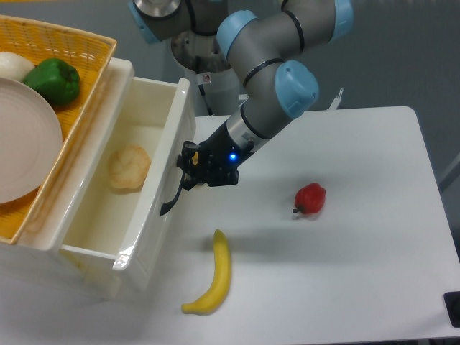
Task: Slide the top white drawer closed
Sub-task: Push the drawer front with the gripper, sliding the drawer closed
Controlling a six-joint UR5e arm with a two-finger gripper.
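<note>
Top white drawer (154, 183) sits at left of frame, upper part of the white cabinet (43, 248), pulled well out toward the right w/ its inside open to view. Front panel faces right; curved black handle (172, 195) on it. Inside the drawer: one pale bread roll (129, 168) lying on the drawer floor, toward the front panel.

Gripper (188, 167) is at the drawer front, right up against the handle area, touching or just beside the upper end of the handle. Can't tell if it's clenched on the handle or just pressing the front – fingers too dark & small to read. Blue light shows on the gripper body. Arm (273, 86) comes down from far centre, grey w/ light blue joints.

On top of cabinet, far left: yellow wicker basket (79, 54) w/ a green pepper (54, 79), a beige plate (25, 140) & something white at the far edge, partly cut off.

On the white bench (359, 251): banana (215, 277) near, just right of the drawer's near corner; red pepper (310, 198) to the right, well apart from gripper
</note>
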